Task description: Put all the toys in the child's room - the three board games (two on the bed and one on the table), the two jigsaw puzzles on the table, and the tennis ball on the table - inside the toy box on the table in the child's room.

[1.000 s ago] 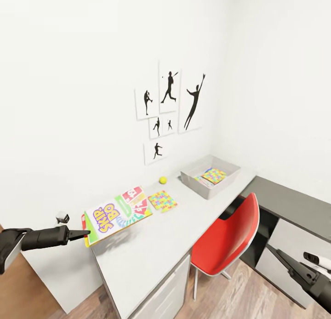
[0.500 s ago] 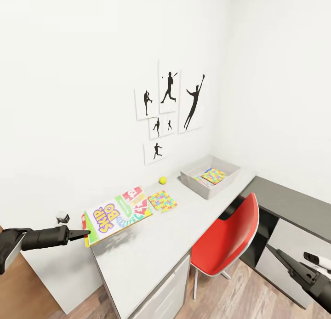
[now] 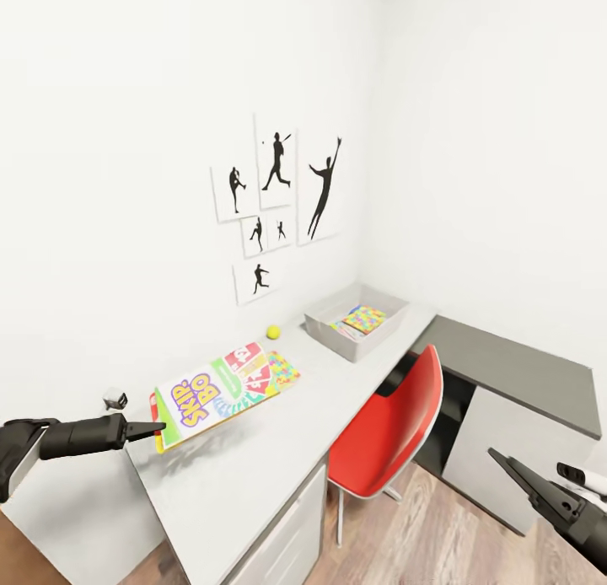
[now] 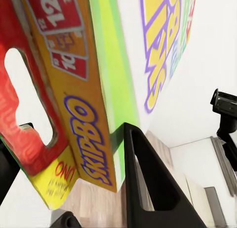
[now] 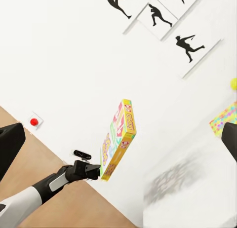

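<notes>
Left tool (image 3: 158,430) clamped on a Skip-Bo board game (image 3: 217,392), held above the counter (image 3: 244,475). Right tool (image 3: 506,467) low beside the red chair (image 3: 388,433); open and empty. Toy box (image 3: 320,324) holds a jigsaw puzzle (image 3: 365,319).

The view has swung right; the board game (image 3: 217,393) now overlaps the puzzle (image 3: 285,368).
</notes>
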